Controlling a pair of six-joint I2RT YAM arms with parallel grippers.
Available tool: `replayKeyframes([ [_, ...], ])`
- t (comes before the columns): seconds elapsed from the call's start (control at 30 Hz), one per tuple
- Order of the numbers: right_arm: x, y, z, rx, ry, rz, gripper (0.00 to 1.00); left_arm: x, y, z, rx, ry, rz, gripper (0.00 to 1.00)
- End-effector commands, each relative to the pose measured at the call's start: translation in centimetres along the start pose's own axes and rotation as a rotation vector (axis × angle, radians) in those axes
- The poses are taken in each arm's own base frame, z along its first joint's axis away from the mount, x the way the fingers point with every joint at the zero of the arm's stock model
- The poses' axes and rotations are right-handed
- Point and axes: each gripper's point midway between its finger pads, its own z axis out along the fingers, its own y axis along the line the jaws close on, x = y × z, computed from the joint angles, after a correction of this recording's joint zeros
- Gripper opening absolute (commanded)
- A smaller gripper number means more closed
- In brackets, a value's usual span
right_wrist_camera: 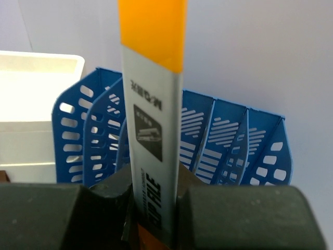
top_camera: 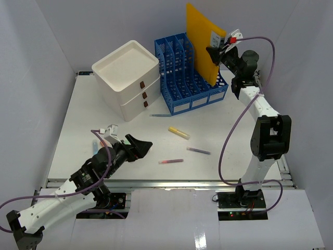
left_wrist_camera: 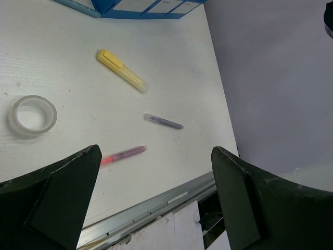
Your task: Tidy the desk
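- We see the white desk surface [top_camera: 88,109] filling the middle of the top view. Plain pale grey walls [top_camera: 47,52] close it in on the left, far and right sides.
- Its long axis runs left to right, and the metal rail [top_camera: 171,182] lies along its near edge, just ahead of the arm bases.
- At the far side stand a white drawer box [top_camera: 127,78] and, just to its right, a blue file rack [top_camera: 182,83].
- Near the middle a yellow highlighter [top_camera: 179,133], a purple pen [top_camera: 198,151] and a red pen [top_camera: 170,161] lie apart from one another.
- The right fingers [top_camera: 214,53] are clamped on an orange-yellow file folder [top_camera: 200,36], which stands upright over the rack's right end. We cannot tell whether its lower edge sits in a slot.
- The left fingers [top_camera: 139,146] are spread wide with nothing between them, over the near-left part of the surface.
- A clear tape roll [left_wrist_camera: 32,115] shows only in the left wrist view. A thin blue stick [top_camera: 158,115] by the rack is too small to name.
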Motion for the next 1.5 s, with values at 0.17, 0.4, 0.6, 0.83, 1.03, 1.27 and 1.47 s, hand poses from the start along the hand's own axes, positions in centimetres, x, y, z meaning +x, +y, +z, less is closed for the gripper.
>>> replayKeyframes([
  [0.17,-0.6,0.8,0.8,-0.085,-0.170,-0.073,0.08,0.4,-0.4,0.1,0.018,0.014,-0.011,0.98],
  [0.4,-0.9,1.2,1.1,-0.109,-0.208,0.008,0.08,0.6,-0.3,0.1,0.019,0.022,-0.013,0.98],
  [0.6,-0.3,1.2,1.1,-0.081,-0.200,0.101,0.08,0.6,-0.2,0.2,0.017,0.023,-0.013,0.98],
  [0.83,2.2,1.1,1.0,-0.058,-0.161,0.121,0.08,0.7,-0.4,0.1,0.026,0.026,-0.021,0.98],
  [1.03,4.9,1.1,0.2,-0.046,-0.122,0.113,0.08,0.8,-0.3,0.0,0.033,0.026,-0.031,0.98],
  [1.27,5.8,2.1,-1.1,-0.058,-0.094,0.091,0.49,0.9,-0.1,0.1,0.023,0.025,-0.050,0.98],
  [1.47,6.2,2.8,-3.1,-0.043,-0.049,0.063,0.84,1.0,-0.3,0.9,0.012,0.023,-0.060,0.98],
])
